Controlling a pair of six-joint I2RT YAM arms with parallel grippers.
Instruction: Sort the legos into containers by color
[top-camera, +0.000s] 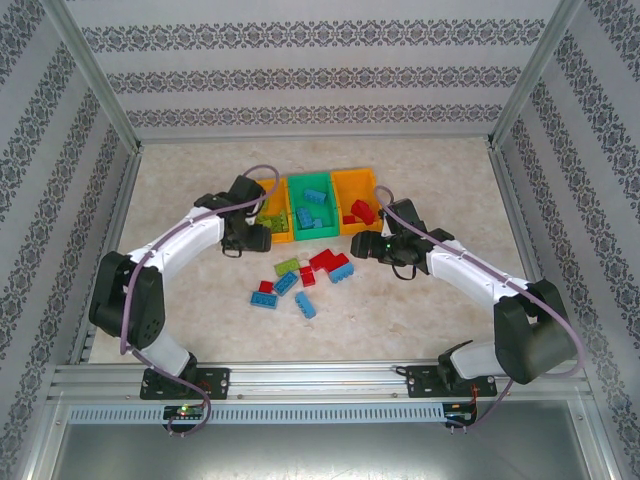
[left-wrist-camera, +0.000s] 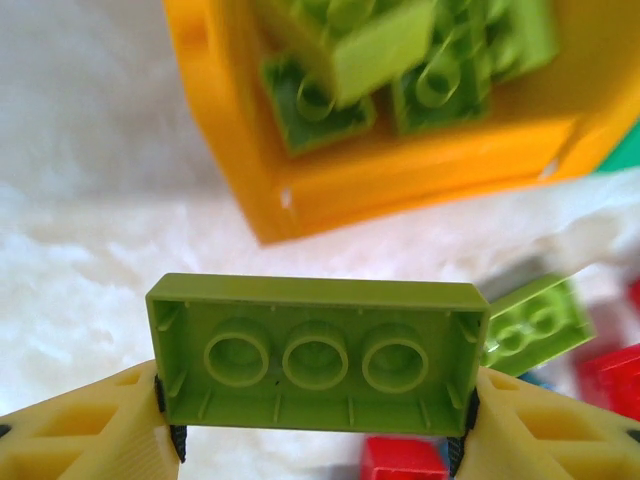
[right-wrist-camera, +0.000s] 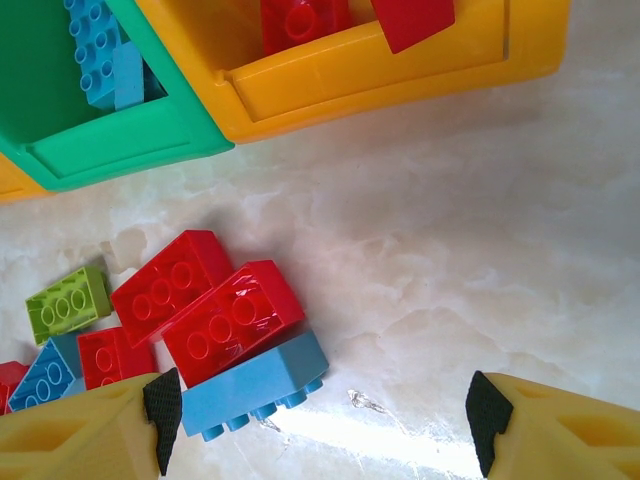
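Pale marble-look worktop (top-camera: 430, 300), patterned wallpaper walls (top-camera: 300, 60) all round. Three bins in a row: the left yellow bin (top-camera: 280, 238) has lime pieces, the green bin (top-camera: 310, 178) has blue, the right yellow bin (top-camera: 348, 188) has red. A bunch of loose bricks (top-camera: 305, 275) in red, blue and lime lies scattered just in front of them. The left gripper (left-wrist-camera: 315, 420) is clamped on a lime brick (left-wrist-camera: 318, 355), hollow side toward the camera, just short of the left yellow bin. The right gripper (right-wrist-camera: 325, 408) hangs wide open, empty, beside the loose bricks.
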